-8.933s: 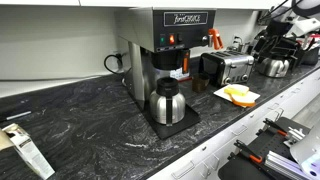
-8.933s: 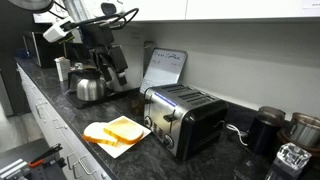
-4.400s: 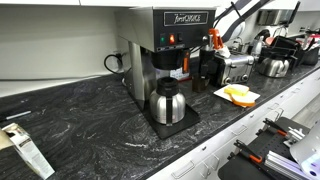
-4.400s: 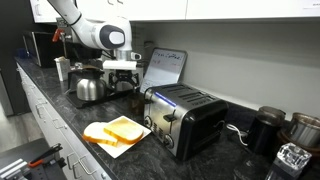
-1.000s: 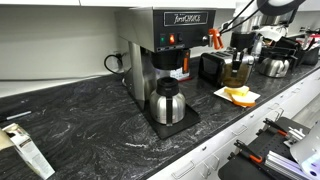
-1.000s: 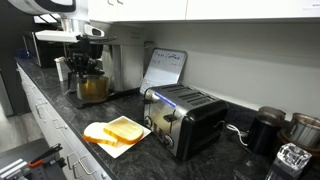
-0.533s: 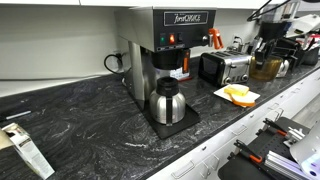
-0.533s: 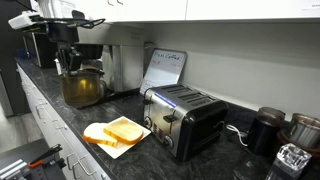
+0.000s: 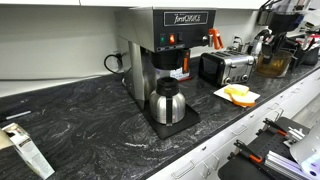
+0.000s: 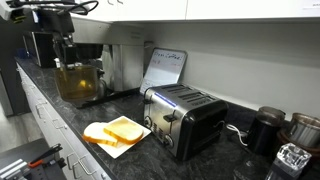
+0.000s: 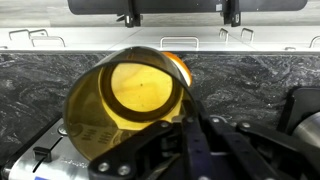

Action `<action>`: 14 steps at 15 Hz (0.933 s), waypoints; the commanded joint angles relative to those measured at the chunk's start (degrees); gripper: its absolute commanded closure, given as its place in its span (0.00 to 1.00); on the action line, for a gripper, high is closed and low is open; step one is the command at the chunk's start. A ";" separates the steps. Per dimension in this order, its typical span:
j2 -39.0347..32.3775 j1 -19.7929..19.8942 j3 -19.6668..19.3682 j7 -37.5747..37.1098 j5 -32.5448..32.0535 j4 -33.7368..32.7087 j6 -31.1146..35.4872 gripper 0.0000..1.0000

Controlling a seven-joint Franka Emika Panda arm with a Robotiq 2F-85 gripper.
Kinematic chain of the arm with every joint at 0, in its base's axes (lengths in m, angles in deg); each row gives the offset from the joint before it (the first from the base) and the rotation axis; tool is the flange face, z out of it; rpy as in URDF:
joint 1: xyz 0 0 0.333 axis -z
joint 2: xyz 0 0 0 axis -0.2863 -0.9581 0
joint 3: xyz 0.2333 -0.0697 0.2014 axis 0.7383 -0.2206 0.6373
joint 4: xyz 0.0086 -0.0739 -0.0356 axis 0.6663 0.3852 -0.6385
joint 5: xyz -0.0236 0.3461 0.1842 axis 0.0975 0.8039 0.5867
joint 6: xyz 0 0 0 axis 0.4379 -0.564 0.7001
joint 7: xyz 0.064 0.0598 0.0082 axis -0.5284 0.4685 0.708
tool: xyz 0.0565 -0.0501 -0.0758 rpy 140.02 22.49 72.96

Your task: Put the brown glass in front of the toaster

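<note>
The bench [image 9: 90,125] carries the toaster [image 10: 185,118] against the back wall. The gripper [image 10: 67,55] is clamped on the brown glass [image 10: 78,82] and holds it upright and airborne, well apart from the toaster, probably to clear the bench during transfer. Compared with half a second earlier, the glass sits slightly higher and farther from the toaster.

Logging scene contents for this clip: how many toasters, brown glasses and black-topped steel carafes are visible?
Toaster: 1
Brown glass: 1
Black-topped steel carafe: 1
Total: 3
</note>
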 commanded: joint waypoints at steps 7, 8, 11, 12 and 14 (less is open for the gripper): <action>0.85 6.19 -4.41 -0.80 -4.71 -0.23 1.77 0.99; 0.72 7.91 -5.82 -0.84 -5.98 -0.27 2.08 0.99; 0.05 12.87 -9.12 -1.08 -9.85 -0.31 2.89 0.99; -0.08 14.57 -9.87 -1.51 -11.05 -0.30 2.67 0.99; -0.79 17.02 -11.43 -2.16 -12.31 -0.28 2.97 0.99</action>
